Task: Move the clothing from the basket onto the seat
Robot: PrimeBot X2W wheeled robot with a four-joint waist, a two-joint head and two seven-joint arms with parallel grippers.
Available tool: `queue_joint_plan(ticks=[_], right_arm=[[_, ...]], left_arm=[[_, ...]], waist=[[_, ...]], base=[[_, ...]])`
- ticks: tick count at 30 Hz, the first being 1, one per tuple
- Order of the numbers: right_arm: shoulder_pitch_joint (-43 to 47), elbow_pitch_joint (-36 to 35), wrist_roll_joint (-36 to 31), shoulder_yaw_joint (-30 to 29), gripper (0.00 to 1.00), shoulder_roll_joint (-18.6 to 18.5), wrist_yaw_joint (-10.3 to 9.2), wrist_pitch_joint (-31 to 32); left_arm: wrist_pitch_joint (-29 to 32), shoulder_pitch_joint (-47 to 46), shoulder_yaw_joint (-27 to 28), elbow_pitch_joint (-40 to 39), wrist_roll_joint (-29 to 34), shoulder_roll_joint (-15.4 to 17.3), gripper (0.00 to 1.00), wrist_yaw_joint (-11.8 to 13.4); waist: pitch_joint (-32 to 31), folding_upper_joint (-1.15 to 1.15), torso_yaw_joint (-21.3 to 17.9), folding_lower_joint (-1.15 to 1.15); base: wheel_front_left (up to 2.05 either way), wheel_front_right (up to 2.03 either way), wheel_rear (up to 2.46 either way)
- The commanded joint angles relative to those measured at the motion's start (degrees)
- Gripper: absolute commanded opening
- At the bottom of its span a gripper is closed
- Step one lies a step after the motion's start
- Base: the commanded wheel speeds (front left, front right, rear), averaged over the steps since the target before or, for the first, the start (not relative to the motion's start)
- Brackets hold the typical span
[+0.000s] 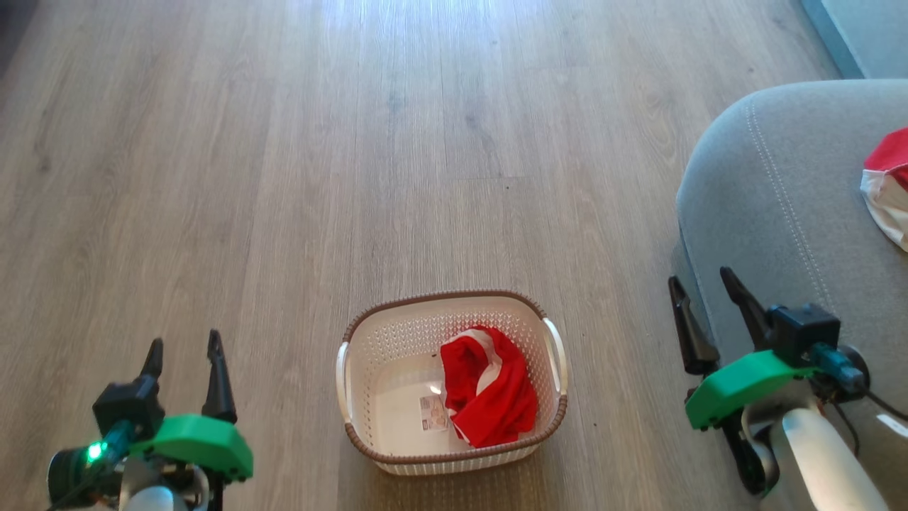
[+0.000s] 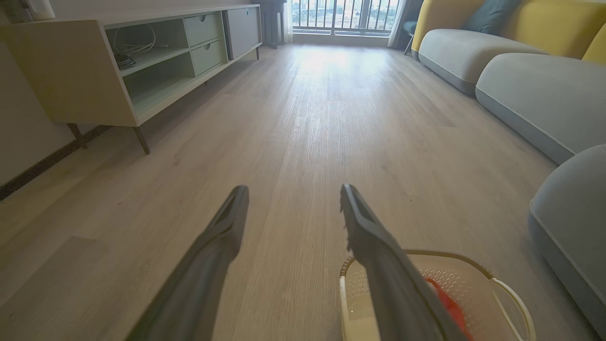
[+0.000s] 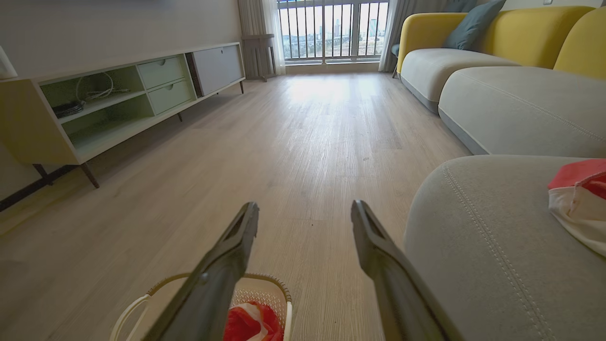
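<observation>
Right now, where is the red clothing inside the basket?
In the head view, the red clothing lies in the right half of the basket, beside the paper label.

The left end effector (image 1: 184, 341) and the right end effector (image 1: 699, 277) each have two long, tapering dark fingers (image 1: 217, 383) set in a bright green plastic shell (image 1: 738, 383), with a boxy black camera module (image 1: 801, 330) alongside. A green light (image 1: 94, 451) glows at the left wrist. Thin black cables (image 1: 887, 406) run beside the pale, rounded right forearm (image 1: 826, 461).
</observation>
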Motion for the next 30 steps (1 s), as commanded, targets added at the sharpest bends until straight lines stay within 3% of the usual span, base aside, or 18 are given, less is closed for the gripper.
queue_joint_plan(ticks=[1,30], right_arm=[[-0.7,-2.2,0.0,1.0,1.0,0.5,-0.01,-0.5],[1.6,-3.5,-0.7,-0.3,1.0,2.8,-0.01,-0.5]], left_arm=[[-0.5,-0.9,2.6,-2.2,0.5,0.3,1.0,-0.4],[-0.5,2.8,0.5,-3.3,2.3,-0.6,1.0,-2.2]], waist=[[-0.1,0.0,0.2,0.01],[0.0,0.0,-0.1,0.01]], base=[[0.0,0.0,0.0],[0.0,0.0,0.0]])
